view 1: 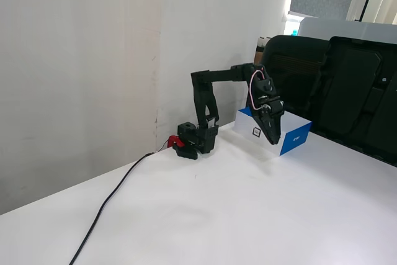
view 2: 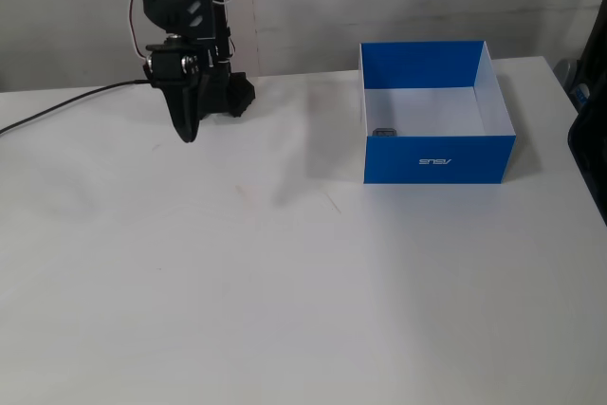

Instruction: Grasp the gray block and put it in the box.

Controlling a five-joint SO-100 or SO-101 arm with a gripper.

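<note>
Nearest the camera: tabletop [view 2: 285, 310]: white and bare across the front in both fixed views.
Cable: a black cable [view 1: 105, 203] runs over the tabletop from the front edge toward the arm's base; the front-facing fixed view shows it [view 2: 57, 106] coming in from the left.
Box: the box [view 2: 436, 156] stands on the right in the front-facing fixed view, blue outside, white inside, its near blue wall printed with small white letters; the side fixed view shows it [view 1: 296, 136] behind the fingers, with a white side carrying a small dark square logo.
Block: the gray block [view 2: 384, 132] lies inside the box, on the white floor in the near left corner, close against the near wall.
Fingers: the fingers [view 2: 187, 132] point down above the tabletop, well left of the box and apart from it; they look pressed together to a single dark tip with nothing between them. The side fixed view [view 1: 273, 138] shows the same closed tip hanging in front of the box.
Arm: the black arm [view 1: 205, 100] rises from its base [view 1: 197, 139] near the wall, with a red part beside it.
Farthest back: dark chairs [view 1: 347, 91] stand behind the tabletop.
</note>
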